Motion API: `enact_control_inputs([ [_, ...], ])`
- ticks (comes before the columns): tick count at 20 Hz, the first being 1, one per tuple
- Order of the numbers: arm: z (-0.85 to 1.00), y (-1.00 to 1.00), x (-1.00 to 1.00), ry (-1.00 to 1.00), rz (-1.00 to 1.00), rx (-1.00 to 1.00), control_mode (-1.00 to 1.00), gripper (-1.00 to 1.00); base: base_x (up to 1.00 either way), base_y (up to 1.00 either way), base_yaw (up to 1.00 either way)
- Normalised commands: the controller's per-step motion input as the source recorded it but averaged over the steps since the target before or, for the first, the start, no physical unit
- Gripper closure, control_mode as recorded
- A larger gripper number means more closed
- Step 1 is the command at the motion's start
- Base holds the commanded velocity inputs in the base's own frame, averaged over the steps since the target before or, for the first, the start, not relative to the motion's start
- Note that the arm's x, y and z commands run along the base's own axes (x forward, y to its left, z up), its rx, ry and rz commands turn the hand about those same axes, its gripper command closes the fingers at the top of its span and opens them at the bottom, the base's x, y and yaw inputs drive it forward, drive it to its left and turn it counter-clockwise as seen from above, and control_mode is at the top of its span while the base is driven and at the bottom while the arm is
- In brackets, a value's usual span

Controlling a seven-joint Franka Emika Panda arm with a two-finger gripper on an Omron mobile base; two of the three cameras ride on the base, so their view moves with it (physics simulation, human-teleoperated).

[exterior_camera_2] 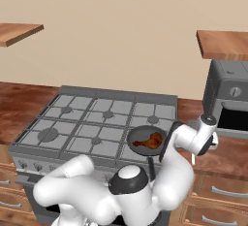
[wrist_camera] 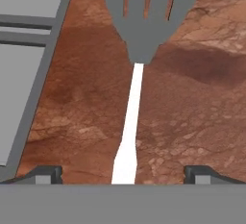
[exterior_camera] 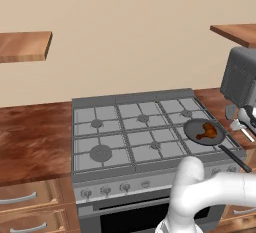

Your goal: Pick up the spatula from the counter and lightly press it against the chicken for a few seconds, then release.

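Observation:
The spatula [wrist_camera: 135,88] lies flat on the brown counter to the right of the stove. Its grey slotted blade is at the top of the hand view and its thin white handle runs down toward me. My gripper [wrist_camera: 124,175] is open just above the handle's end, with one dark fingertip [wrist_camera: 48,174] on each side and neither touching it. The browned chicken [exterior_camera: 208,132] [exterior_camera_2: 150,141] sits in a dark frying pan [exterior_camera: 192,127] [exterior_camera_2: 137,135] on the stove's front right burner. In the left base view the spatula's blade [exterior_camera: 231,112] shows just right of the pan.
The gas stove [exterior_camera: 125,132] has grey grates, and its edge [wrist_camera: 33,98] runs close to the left of the handle. The pan's black handle [exterior_camera: 234,157] sticks out toward the front. A grey toaster oven [exterior_camera_2: 230,101] stands at the back right, under a wooden shelf [exterior_camera_2: 223,43].

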Motion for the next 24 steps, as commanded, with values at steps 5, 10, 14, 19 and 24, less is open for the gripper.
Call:
enact_control_inputs([
  [5,-0.18,-0.19,0.22,0.02,0.00,0.01,-1.00,-1.00,0.00,0.00,0.00],
  [10,-0.28,-0.12,0.20,0.05,0.00,0.02,-1.00,1.00,0.00,0.00,0.00],
  [14,-0.35,-0.05,0.05,0.05,0.00,0.01,-1.00,1.00,0.00,0.00,0.00],
  [19,-0.36,-0.06,0.00,0.01,0.00,0.03,-1.00,1.00,0.00,0.00,0.00],
  [24,-0.16,0.02,-0.07,0.00,0.00,0.02,-1.00,1.00,0.00,0.00,0.00],
])
